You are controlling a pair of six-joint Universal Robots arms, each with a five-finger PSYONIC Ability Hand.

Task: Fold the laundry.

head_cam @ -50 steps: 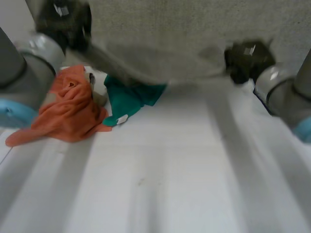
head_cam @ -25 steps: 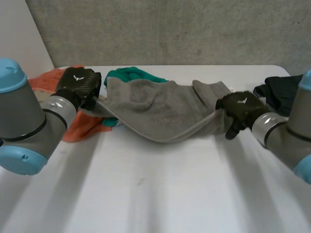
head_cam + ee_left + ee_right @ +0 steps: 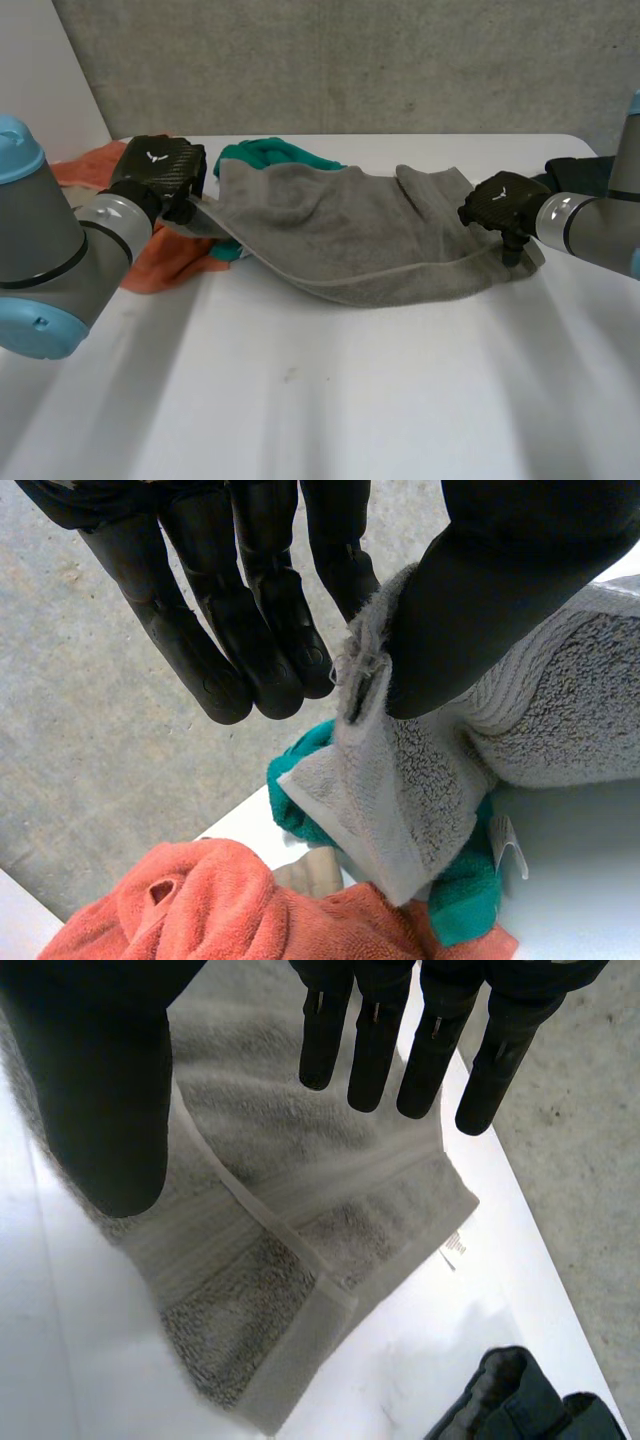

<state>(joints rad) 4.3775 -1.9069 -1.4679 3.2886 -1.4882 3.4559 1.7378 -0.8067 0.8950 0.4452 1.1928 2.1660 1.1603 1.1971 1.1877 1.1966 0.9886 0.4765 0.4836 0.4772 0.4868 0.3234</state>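
Observation:
A grey towel [image 3: 350,235] lies stretched across the back of the white table [image 3: 350,400]. My left hand [image 3: 155,170] holds its left corner raised off the table. In the left wrist view that corner of the grey towel [image 3: 400,780] is pinched between the thumb and the fingers [image 3: 250,630]. My right hand [image 3: 500,205] hovers over the towel's right end. In the right wrist view its fingers [image 3: 375,1030] are straight and spread from the thumb, and the towel's right corner [image 3: 300,1220] lies flat on the table below them, free of the hand.
An orange cloth [image 3: 165,260] and a teal cloth [image 3: 270,152] are heaped at the back left, behind and under the towel's left end. A dark garment [image 3: 585,175] lies at the back right, close to my right arm. A grey wall stands behind the table.
The towel came down from up near the camera onto the table. My right hand has let go of the right corner and opened, shifting slightly right. The left hand keeps its pinch.

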